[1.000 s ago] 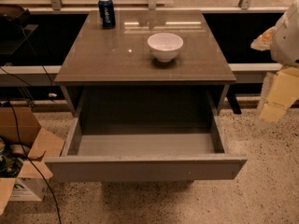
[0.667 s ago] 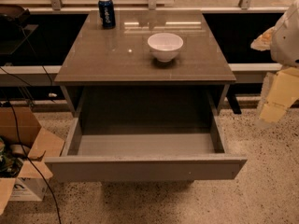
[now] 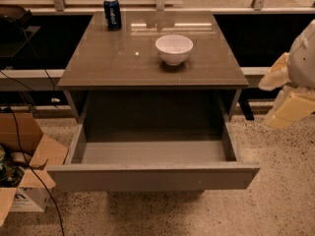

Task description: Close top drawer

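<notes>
The top drawer is pulled far out of the grey-brown cabinet. Its plain flat front panel faces me and its smooth grey inside holds nothing. My gripper hangs at the right edge of the view, to the right of the drawer's right side wall and above the floor. It touches nothing.
A white bowl and a blue soda can stand on the cabinet top. An open cardboard box with cables sits on the speckled floor at the left. Dark shelving runs behind the cabinet.
</notes>
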Tool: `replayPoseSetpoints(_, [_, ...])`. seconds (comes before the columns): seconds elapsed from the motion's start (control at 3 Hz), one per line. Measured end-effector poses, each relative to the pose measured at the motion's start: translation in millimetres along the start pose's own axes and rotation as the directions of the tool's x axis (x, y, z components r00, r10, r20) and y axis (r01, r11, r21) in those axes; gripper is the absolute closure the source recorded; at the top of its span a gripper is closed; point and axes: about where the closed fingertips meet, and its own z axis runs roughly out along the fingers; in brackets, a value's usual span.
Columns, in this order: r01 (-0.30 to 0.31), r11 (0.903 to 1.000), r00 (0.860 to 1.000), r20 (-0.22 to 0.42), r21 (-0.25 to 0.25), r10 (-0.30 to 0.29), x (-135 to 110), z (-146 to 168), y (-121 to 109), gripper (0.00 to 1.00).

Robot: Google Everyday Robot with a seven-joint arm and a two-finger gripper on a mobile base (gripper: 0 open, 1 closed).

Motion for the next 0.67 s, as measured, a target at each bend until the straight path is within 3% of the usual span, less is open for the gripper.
replayPoseSetpoints(0.33, [-0.032, 0.9979, 0.999, 0.022, -0.056, 0.033, 7.7, 29.3, 30.8, 0.65])
replayPoseSetpoints(0.67, [-0.04, 0.9959, 0.999, 0.013, -0.081, 0.041, 12.6, 40.6, 40.3, 0.89])
